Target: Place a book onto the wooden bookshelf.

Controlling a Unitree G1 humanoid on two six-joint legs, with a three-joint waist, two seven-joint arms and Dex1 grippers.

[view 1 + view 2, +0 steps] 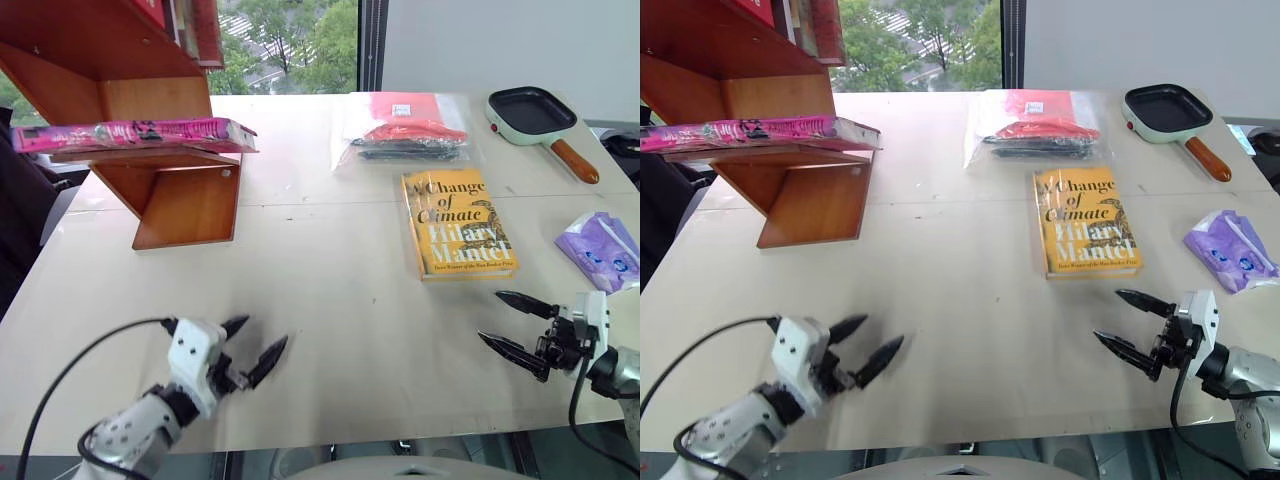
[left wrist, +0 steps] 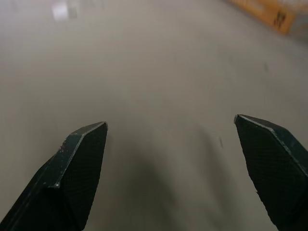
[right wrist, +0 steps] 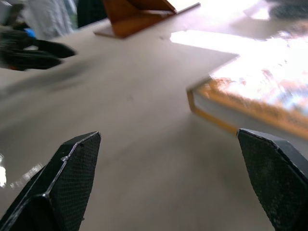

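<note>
A: What colour is the book (image 1: 135,133) on the wooden bookshelf (image 1: 150,80)?

B: Bright pink, with black marks along its cover. The shelf is a warm reddish-brown, wood grain showing.

A: And the other book?

B: The yellow book (image 1: 456,224) has dark and white lettering with a snake pattern. It lies on a pale beige bench (image 1: 330,300).

A: The rest?

B: The pan (image 1: 531,113) is mint green outside, black inside, with a brown handle. The plastic bag (image 1: 403,128) is clear over red and black contents. The wrapper (image 1: 600,250) is lilac with blue print. The left gripper (image 1: 257,346) and right gripper (image 1: 508,321) are white-bodied with black jaws.
</note>
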